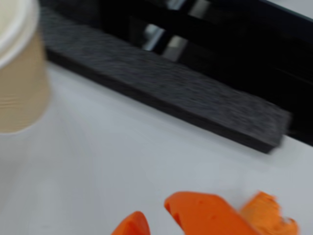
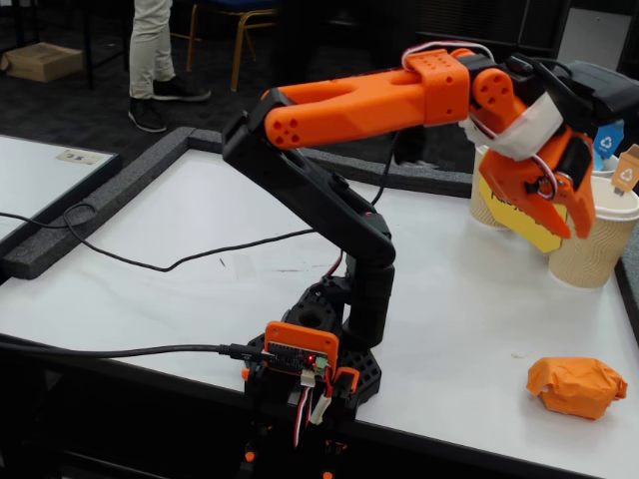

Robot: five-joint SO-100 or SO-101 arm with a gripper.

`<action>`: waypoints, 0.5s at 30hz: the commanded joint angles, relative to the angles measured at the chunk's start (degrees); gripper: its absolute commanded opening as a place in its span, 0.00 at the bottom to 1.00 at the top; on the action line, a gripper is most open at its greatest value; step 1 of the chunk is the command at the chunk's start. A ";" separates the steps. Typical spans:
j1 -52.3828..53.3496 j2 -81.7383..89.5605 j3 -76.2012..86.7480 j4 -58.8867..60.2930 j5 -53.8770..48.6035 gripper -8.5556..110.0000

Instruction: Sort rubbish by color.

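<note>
- My gripper (image 2: 569, 225) hangs beside the paper cups at the far right of the fixed view; the wrist view shows two orange finger tips with a gap between them and nothing in it, so I read it as spread and empty, though the blur leaves some doubt.
- The nearest cup (image 2: 597, 239), ribbed tan with a white lid, stands just beside the fingers; another tan cup (image 1: 19, 68) fills the wrist view's left edge.
- The orange paper lump (image 2: 577, 386) lies on the white table (image 2: 180, 299), near the front edge, well apart from the gripper.
- I see no green or blue lump.
- To collect the orange lump cleanly, I'd lift clear of the cups first, then descend with jaws wide straddling it.
- The arm is stretched: lower link leaning back, upper link reaching right, wrist bent downward.
</note>
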 commanded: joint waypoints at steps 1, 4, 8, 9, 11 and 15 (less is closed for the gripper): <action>5.45 1.05 -2.55 -1.85 -1.58 0.07; 7.91 -1.32 -3.34 -1.76 -1.58 0.07; 11.25 -4.83 -4.04 -1.67 -1.58 0.07; 12.04 -5.71 -4.04 -1.76 -1.58 0.07; 13.80 -7.56 -4.13 -2.20 -1.67 0.07; 16.17 -11.51 -4.57 -2.99 -2.81 0.07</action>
